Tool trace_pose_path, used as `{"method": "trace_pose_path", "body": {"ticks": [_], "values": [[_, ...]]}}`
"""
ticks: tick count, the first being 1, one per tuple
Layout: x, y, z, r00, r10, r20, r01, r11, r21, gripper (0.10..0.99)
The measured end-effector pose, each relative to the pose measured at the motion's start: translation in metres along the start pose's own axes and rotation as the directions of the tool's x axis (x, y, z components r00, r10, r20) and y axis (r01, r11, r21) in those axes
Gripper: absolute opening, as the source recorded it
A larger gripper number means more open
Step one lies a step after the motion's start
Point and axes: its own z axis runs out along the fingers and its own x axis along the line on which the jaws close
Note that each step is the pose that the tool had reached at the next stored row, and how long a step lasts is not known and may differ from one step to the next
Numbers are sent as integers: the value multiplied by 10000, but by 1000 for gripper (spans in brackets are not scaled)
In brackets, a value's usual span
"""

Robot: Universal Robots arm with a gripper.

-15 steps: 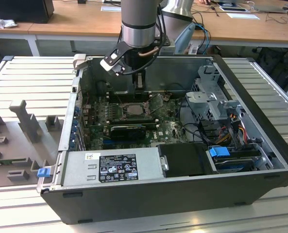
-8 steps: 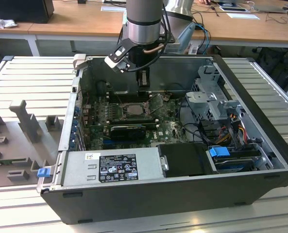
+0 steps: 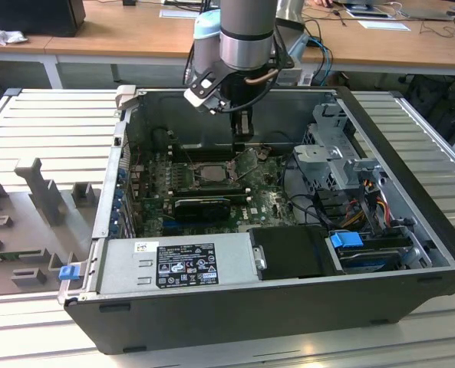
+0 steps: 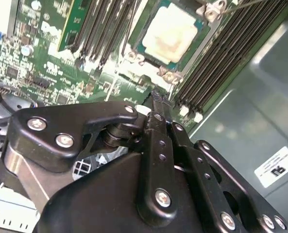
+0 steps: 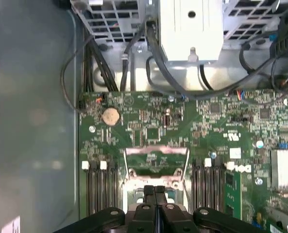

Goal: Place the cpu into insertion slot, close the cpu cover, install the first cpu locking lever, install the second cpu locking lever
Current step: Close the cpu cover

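In the upper centre of the exterior view the gripper (image 3: 242, 138) hangs inside the open computer case (image 3: 288, 307). Both wrist views show its fingers pressed together with nothing between them. The cpu (image 4: 170, 31) lies flat in the insertion slot (image 3: 186, 175), pale top up, near the fingertips (image 4: 158, 97) and apart from them. The cpu cover (image 5: 156, 151) stands raised and tilted, just beside the gripper; I cannot tell whether they touch
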Motion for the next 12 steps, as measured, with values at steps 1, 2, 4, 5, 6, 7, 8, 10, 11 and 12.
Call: {"method": "trace_pose_path", "body": {"ticks": [1, 2, 4, 5, 6, 7, 8, 10, 11, 12], "values": [[1, 20, 1, 10000, -1, -1, 1, 10000, 0, 106], [3, 57, 3, 10000, 0, 0, 0, 10000, 3, 106], [6, 145, 7, 10000, -2, 0, 2, 10000, 9, 106], [6, 161, 9, 10000, -4, 0, 4, 10000, 10, 106], [6, 174, 10, 10000, -7, 0, 7, 10000, 11, 106], [6, 191, 13, 10000, -8, 1, 8, 10000, 11, 106], [6, 201, 16, 10000, -8, 0, 8, 10000, 10, 106], [7, 243, 36, 10000, -7, -1, 7, 10000, 11, 106], [7, 299, 46, 10000, -7, 1, 7, 10000, 24, 106], [8, 331, 50, 10000, -7, 1, 7, 10000, 30, 106]]}}
